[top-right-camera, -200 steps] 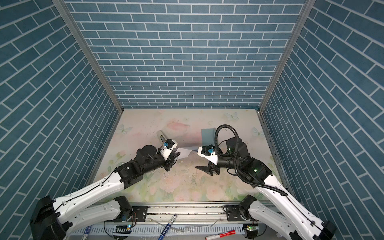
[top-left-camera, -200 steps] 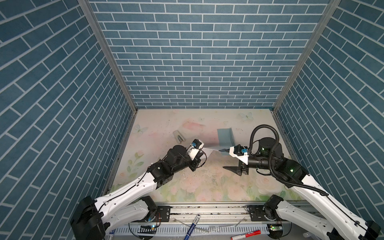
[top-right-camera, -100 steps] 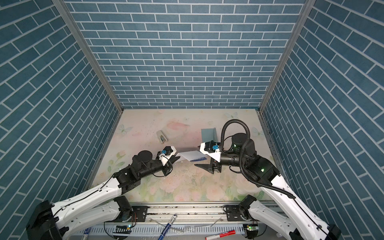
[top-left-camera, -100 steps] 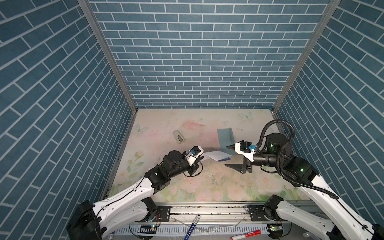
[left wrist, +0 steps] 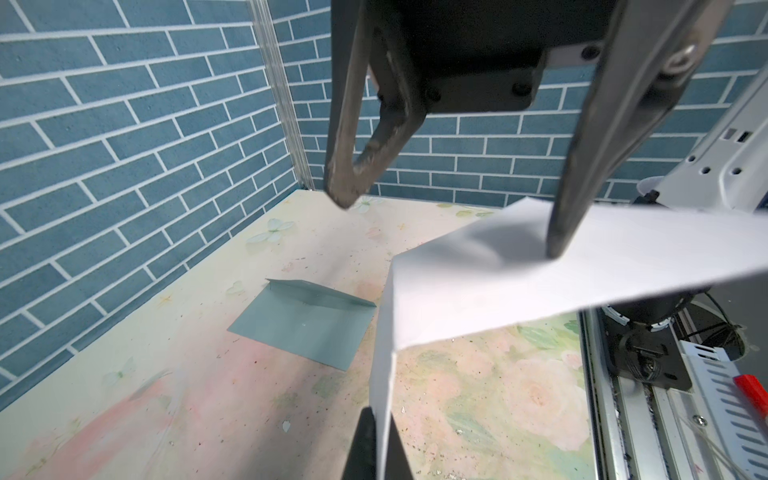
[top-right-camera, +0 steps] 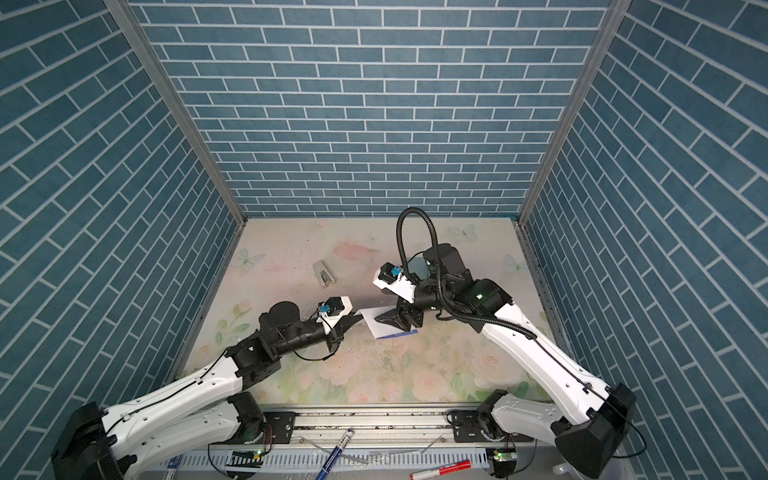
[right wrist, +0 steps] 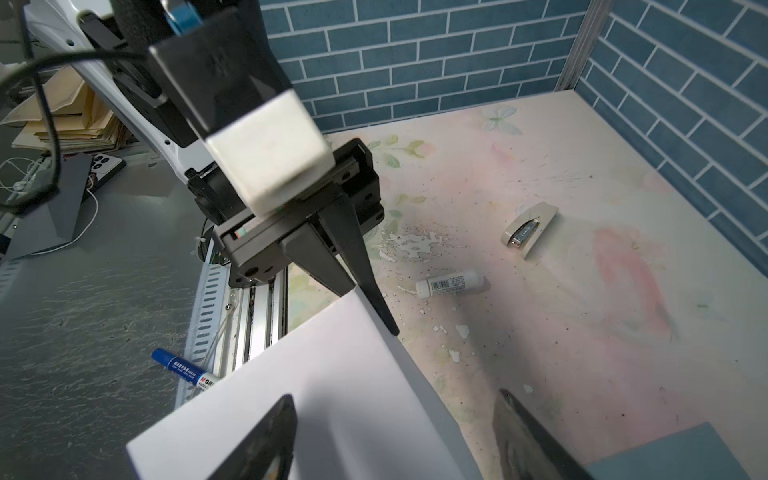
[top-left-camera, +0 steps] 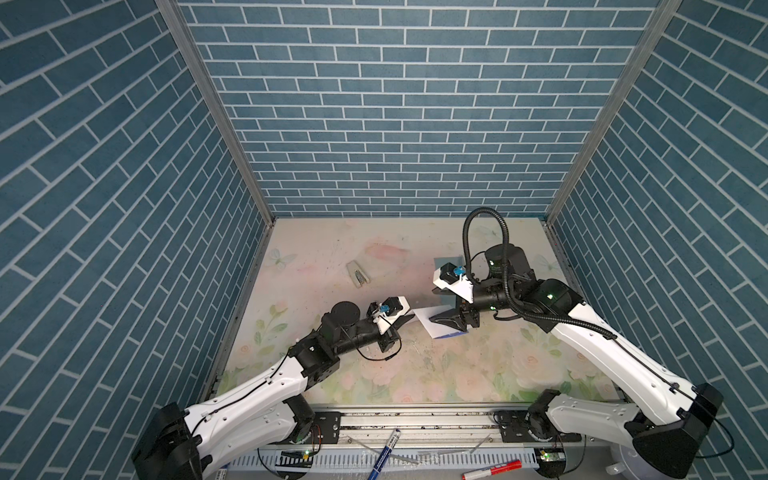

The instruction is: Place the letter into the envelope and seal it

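The letter [left wrist: 478,291] is up in the air, off the table [left wrist: 208,395]. The left gripper [right wrist: 376,309] is pinched tight on one edge of it. The paper sticks out in front of those fingers and bends along a fold.

The right gripper [left wrist: 451,224] faces the left one from the other end of the paper. Its jaws stand wide apart and hold nothing. One finger is over the white sheet and the other is out past its edge. The one over the sheet may be touching the paper, but I cannot be sure.

The envelope [left wrist: 303,324] lies flat on the table, down beside the right gripper and well ahead of the left one. Its flap stands up a little.

I think the step in hand is getting both grippers onto the letter. It is not in the envelope yet. Next, the right gripper needs to close on the free end. Then the two must lower the floppy sheet and slide one edge in under the flap, slowly.
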Available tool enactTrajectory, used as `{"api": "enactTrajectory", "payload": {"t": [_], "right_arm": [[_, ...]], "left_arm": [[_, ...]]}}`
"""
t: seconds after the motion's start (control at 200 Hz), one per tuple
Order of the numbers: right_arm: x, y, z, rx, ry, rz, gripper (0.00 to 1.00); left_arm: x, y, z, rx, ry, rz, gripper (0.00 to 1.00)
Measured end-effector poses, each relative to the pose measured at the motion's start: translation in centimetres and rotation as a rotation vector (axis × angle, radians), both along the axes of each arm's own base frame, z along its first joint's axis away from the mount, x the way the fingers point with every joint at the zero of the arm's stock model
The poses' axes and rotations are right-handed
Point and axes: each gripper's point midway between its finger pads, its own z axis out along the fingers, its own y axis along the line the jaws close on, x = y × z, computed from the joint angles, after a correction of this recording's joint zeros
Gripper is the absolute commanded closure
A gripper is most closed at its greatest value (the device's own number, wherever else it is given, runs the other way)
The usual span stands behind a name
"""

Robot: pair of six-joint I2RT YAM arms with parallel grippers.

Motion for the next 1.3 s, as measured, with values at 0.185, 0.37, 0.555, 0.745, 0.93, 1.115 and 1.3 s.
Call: {"api": "enactTrajectory", "payload": {"t": [0.185,0.37,0.555,0.745,0.93,1.115,1.3], "right_arm": [[-0.3,0.7,-1.1,-0.008,0.062,0.041,0.34],[-0.7,1.2,-1.7,-0.005,0.105,0.081,0.48],[-0.9,1.5,-1.9,0.000,0.127,0.104,0.68],[-1.1,1.7,-1.9,0.009,0.136,0.120,0.83],[-1.0,1.8,-1.7,0.017,0.128,0.119,0.94],[-0.7,1.8,-1.1,0.034,0.087,0.107,1.00],[-0.6,0.6,-0.3,0.041,0.007,0.055,1.00]], "left_arm": [[-0.2,-0.2,0.6,-0.020,-0.014,-0.018,1.00],[-0.4,-0.4,1.0,-0.035,-0.024,-0.033,1.00],[-0.6,-0.5,1.2,-0.047,-0.024,-0.047,1.00],[-0.6,-0.6,1.0,-0.047,-0.013,-0.050,1.00],[-0.6,-0.6,1.0,-0.048,-0.008,-0.049,0.94],[-0.4,-0.5,1.1,-0.050,-0.007,-0.038,0.79],[-0.7,0.2,1.7,-0.058,-0.007,-0.017,0.51]]}}
